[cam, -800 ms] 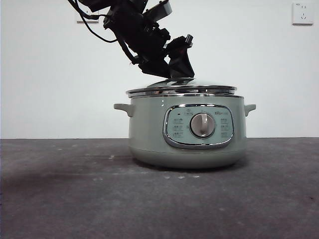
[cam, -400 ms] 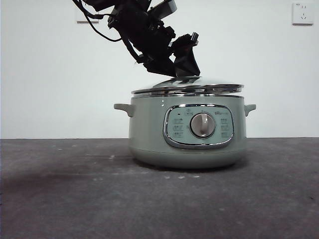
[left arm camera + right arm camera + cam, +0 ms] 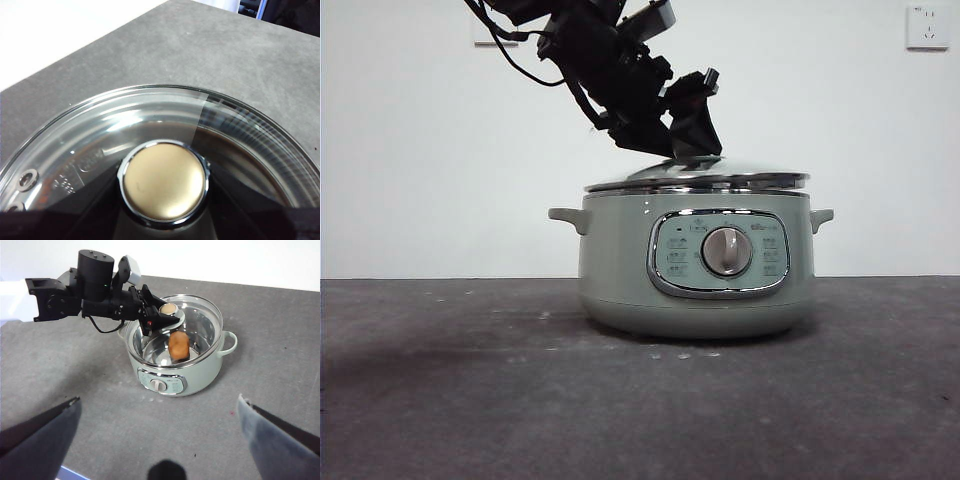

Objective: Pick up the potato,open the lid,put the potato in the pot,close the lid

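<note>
Glass lid (image 3: pixel 698 176) held over pot (image 3: pixel 695 270), table bare around

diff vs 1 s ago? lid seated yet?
The left gripper, clamped on the knob, slid the lid slightly rightward over the pot; it now sits about centred on the rim, though whether it is fully seated isn't clear. Pot unmoved, potato inside. The right gripper waits open, well clear.

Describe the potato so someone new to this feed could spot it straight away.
Find the pale green pot standing on the grey table. Look down through its clear glass lid, whose knob sits in the left gripper. The potato lies inside: the only orange-brown, rounded, matte lump among shiny metal and glass.
</note>
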